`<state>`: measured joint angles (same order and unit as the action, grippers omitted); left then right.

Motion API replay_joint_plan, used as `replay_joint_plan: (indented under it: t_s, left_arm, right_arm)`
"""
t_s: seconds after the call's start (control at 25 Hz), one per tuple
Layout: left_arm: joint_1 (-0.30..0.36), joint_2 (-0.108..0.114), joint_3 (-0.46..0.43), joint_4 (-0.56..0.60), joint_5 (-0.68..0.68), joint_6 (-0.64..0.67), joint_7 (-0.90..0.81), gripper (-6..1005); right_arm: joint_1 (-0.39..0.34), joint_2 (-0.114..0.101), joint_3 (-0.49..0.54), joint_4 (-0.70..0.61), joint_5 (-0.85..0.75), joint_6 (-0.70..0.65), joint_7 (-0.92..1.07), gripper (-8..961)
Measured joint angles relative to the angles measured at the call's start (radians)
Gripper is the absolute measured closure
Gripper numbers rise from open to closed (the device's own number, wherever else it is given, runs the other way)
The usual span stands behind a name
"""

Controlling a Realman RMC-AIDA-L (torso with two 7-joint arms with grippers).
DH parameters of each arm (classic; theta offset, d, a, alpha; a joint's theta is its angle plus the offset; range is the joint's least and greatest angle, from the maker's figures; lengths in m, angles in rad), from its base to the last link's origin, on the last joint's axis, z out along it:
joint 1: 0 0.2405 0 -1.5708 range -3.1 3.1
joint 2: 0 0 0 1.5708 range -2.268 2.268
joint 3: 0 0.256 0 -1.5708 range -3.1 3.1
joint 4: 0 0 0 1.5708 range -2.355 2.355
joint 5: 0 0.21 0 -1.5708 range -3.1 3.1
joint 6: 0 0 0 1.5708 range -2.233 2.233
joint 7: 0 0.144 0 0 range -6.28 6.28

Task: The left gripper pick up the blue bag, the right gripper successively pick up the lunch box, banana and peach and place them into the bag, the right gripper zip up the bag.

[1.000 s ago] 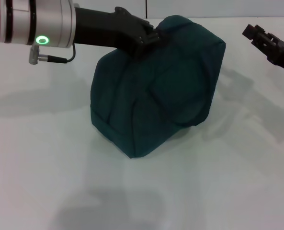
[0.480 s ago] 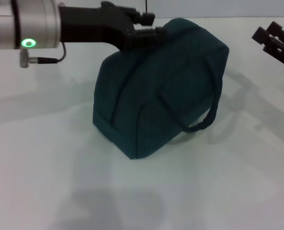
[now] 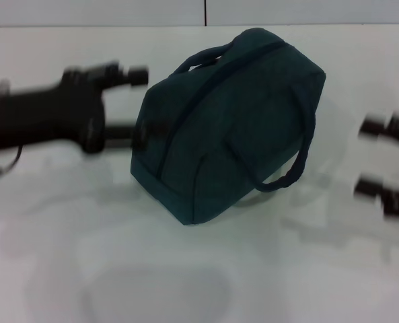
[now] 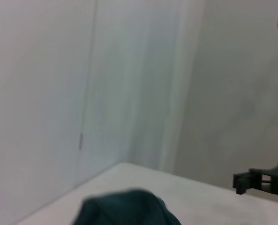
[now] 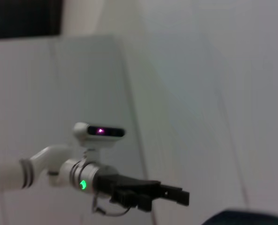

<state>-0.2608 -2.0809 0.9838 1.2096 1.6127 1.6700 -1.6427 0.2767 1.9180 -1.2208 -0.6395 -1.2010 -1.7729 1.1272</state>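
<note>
The blue bag [image 3: 226, 128] stands tilted on the white table [image 3: 186, 269], both handles loose; one loops down its right side. My left gripper [image 3: 135, 101] is open and empty just left of the bag, blurred by motion. My right gripper [image 3: 372, 158] is open and empty at the right edge, apart from the bag. The bag's top shows in the left wrist view [image 4: 124, 208], with the right gripper [image 4: 258, 180] beyond it. The right wrist view shows the left gripper [image 5: 171, 194] and a bag corner [image 5: 246, 218]. Lunch box, banana and peach are out of view.
The white table runs to a back edge against a pale wall [image 3: 118, 10]. Bare table lies in front of the bag. Nothing else stands near the bag.
My left gripper let go of the bag's top handle and pulled back to the left and slightly up. The right gripper moved up and nearer. The bag settled on the table.
</note>
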Motion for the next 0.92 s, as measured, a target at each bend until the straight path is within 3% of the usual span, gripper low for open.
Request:
replay_joint_plan:
  t_s: [0.04, 0.16, 0.32, 0.56, 0.92]
  left_arm:
    - [0.027, -0.001, 0.0, -0.013, 0.001, 0.021, 0.037, 146]
    - [0.119, -0.004, 0.004, -0.056, 0.024, 0.05, 0.165, 130]
    - [0.164, -0.005, -0.005, -0.179, 0.068, 0.04, 0.284, 119]
    - [0.136, -0.003, -0.09, -0.425, 0.151, -0.006, 0.44, 119]
    - [0.126, -0.002, -0.116, -0.498, 0.165, -0.027, 0.503, 119]
  right_arm:
    - [-0.009, 0.003, 0.0, -0.003, -0.025, -0.008, -0.011, 78]
    - [-0.036, 0.023, 0.001, 0.011, -0.112, -0.001, -0.058, 79]
    - [-0.061, 0.049, 0.002, 0.07, -0.154, 0.084, -0.117, 80]
    - [-0.058, 0.061, 0.003, 0.179, -0.164, 0.237, -0.178, 81]
    - [-0.056, 0.067, -0.002, 0.197, -0.166, 0.276, -0.2, 81]
